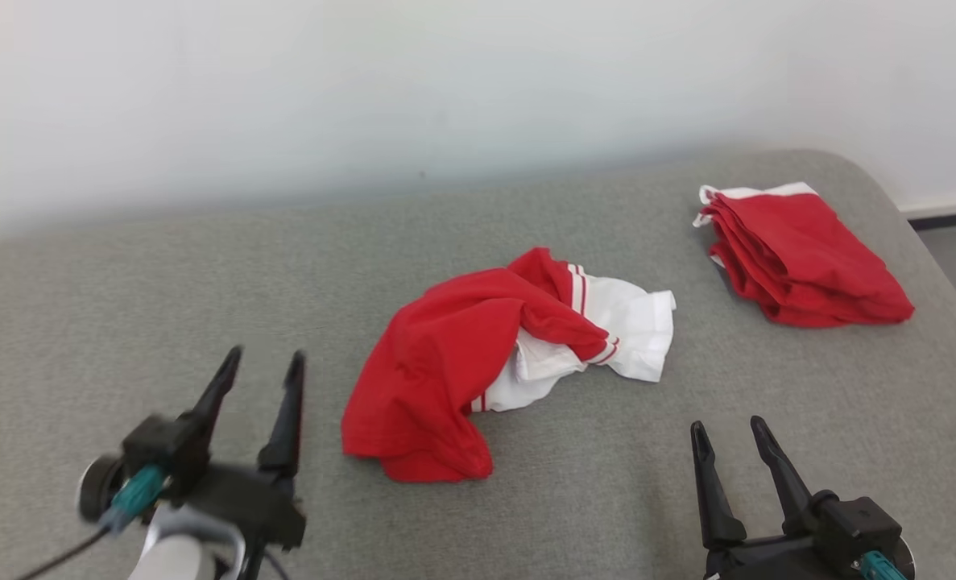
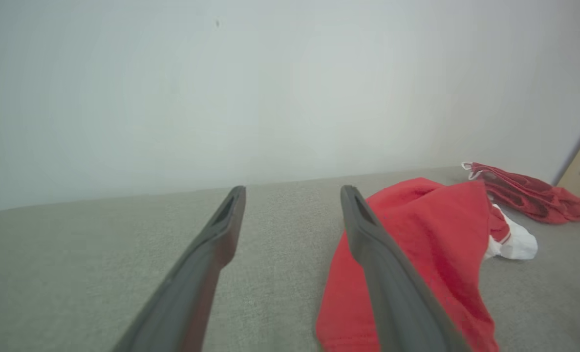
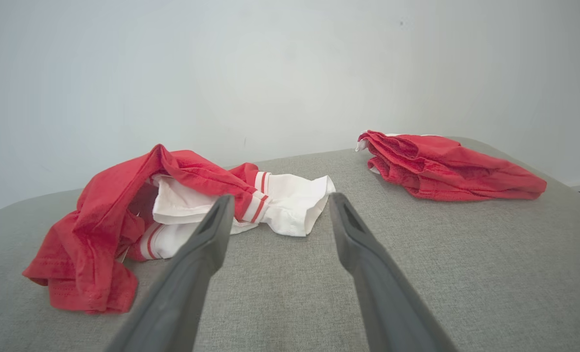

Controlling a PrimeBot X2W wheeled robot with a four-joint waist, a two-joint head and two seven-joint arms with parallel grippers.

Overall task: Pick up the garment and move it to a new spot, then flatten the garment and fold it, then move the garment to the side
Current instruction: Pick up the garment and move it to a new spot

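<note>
Our left gripper (image 1: 266, 354) and right gripper (image 1: 727, 424) stand spread and empty; the garment (image 1: 486, 362) lies crumpled between and ahead of them. We should pinch opposite edges, not the bunched middle.

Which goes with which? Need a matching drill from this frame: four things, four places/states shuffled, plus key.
Things
1. red-and-white garment
2. mostly red garment
3. left gripper
4. right gripper

Places/states
A. open, lower right of the head view
B. crumpled, middle of the grey surface
C. open, lower left of the head view
D. folded, far right of the surface

Pairs: 1-B, 2-D, 3-C, 4-A
</note>
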